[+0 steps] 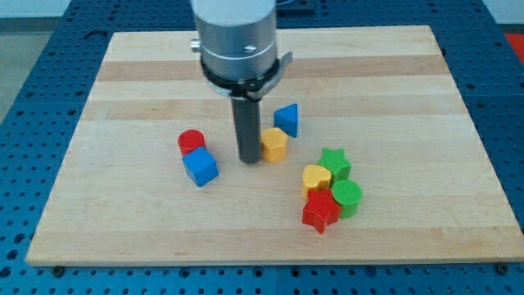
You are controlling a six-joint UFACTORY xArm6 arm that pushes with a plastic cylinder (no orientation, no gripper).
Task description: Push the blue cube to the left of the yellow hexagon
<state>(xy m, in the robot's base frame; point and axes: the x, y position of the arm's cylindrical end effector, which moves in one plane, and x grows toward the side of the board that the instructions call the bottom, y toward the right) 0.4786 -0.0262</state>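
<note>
The pale wooden board [123, 221] is bearing every block. No jaws are fitted: my tip [249, 161] is being rested just at nine o'clock of the yellow plastic hexagon [274, 144], occupying the goal spot. The blue plastic cube [200, 167] is lying at nine o'clock of my tip, apart from it, touching the red plastic cylinder [191, 141].

My tip [249, 161] is sitting in the gap between the blue cube [200, 167] and the yellow hexagon [273, 145], just beside the hexagon. The red cylinder [191, 142] is crowding the cube's upper side.
</note>
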